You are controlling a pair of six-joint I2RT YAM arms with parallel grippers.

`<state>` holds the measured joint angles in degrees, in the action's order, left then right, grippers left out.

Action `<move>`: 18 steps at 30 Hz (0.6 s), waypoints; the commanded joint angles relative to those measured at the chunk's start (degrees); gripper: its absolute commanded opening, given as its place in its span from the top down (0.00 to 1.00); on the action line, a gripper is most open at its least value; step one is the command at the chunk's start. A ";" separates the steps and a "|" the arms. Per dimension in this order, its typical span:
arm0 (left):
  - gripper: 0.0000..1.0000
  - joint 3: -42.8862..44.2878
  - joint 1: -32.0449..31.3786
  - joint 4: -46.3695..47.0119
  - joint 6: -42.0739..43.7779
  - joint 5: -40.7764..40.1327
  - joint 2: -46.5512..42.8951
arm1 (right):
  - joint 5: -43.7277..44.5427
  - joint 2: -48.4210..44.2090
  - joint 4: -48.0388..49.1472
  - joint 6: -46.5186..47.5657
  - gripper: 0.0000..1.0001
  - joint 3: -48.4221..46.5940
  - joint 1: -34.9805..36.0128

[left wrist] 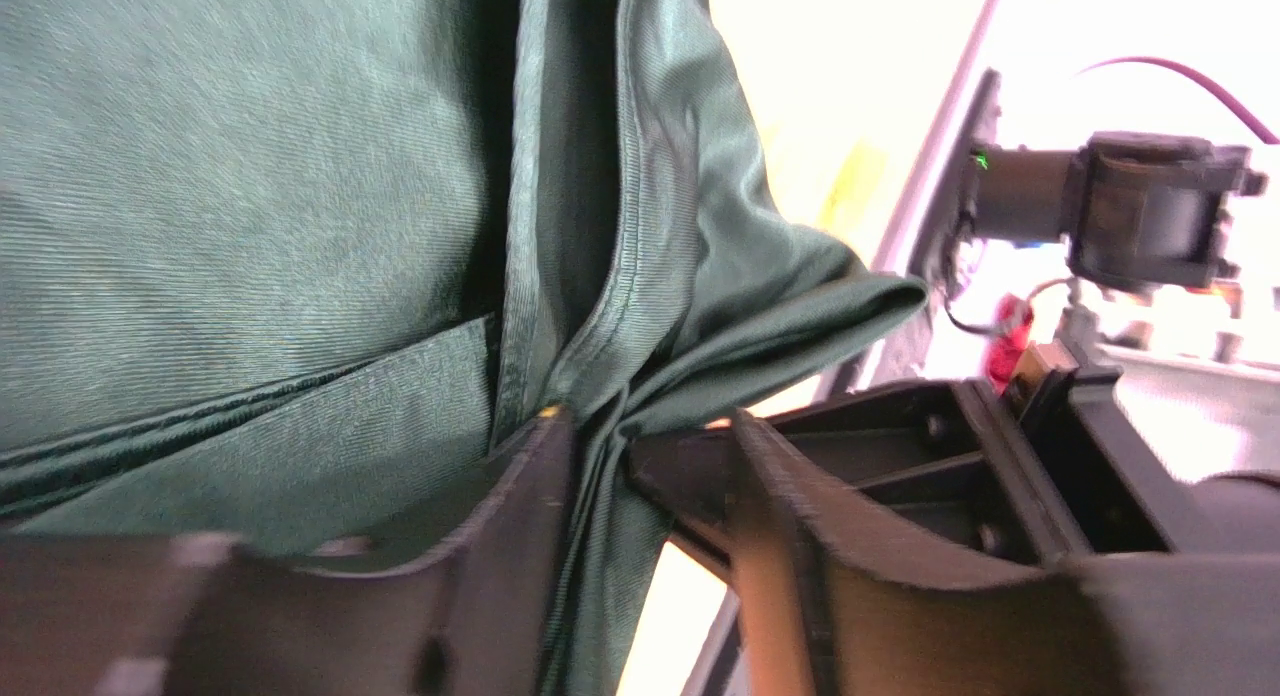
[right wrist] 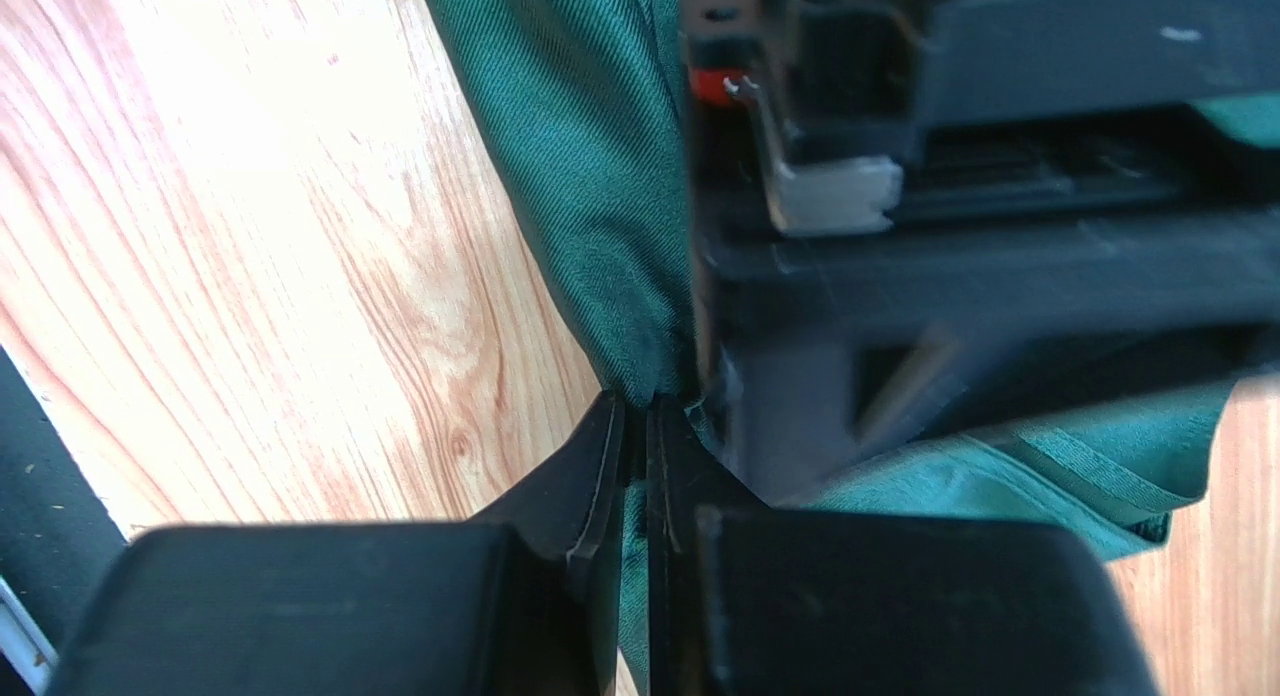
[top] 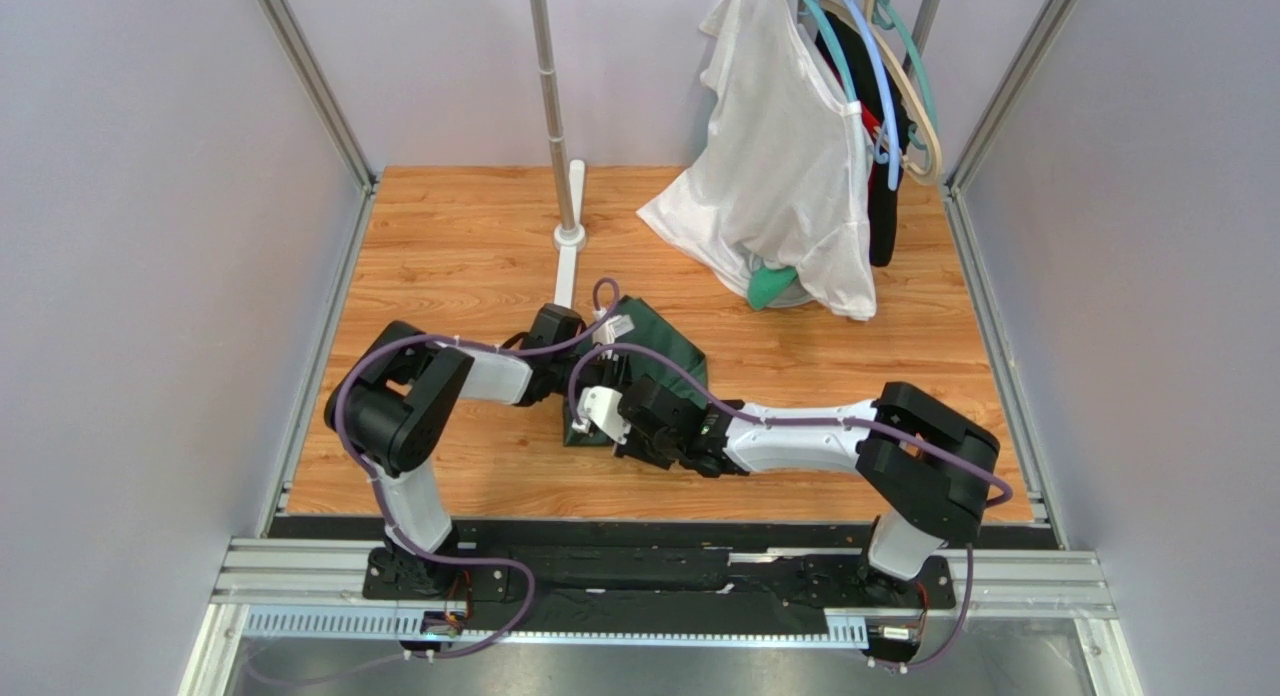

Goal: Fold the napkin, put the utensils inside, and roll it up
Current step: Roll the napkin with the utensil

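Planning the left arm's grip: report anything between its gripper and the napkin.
Nothing visible: the napkin lies between the parted fingers of the left gripper. The right gripper pinches the napkin close beside it.

The black-and-white left arm [top: 451,374] reaches from its base across to the left edge of the dark green cloth napkin [top: 661,354]. The left fingers [left wrist: 526,501] stand apart, with a fold of the napkin hanging loose between them. The right arm [top: 796,434] stretches low to the napkin's near edge. There the right fingers [right wrist: 594,471] press together, pinching the cloth.
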<state>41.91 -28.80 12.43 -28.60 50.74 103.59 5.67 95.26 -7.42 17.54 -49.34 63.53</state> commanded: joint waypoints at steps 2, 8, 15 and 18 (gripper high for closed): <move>0.43 -1.13 -0.12 -3.46 3.46 -12.23 -4.62 | -8.39 3.44 -7.25 -3.04 1.00 0.83 -0.68; 0.36 -4.73 2.07 -2.15 2.50 -19.27 -10.77 | -11.38 2.30 -9.72 -2.95 1.00 -0.31 -2.26; 0.25 -7.28 4.36 -2.58 1.88 -25.95 -14.90 | -14.11 0.71 -12.09 -2.42 1.00 -1.19 -3.76; 0.25 -8.86 4.98 -2.58 1.53 -28.93 -16.57 | -14.55 0.80 -12.96 -2.16 1.00 -1.72 -4.11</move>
<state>35.22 -24.99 10.98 -27.79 29.52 89.34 -3.95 95.42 -10.57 16.73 -51.44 59.55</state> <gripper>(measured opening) 0.750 0.067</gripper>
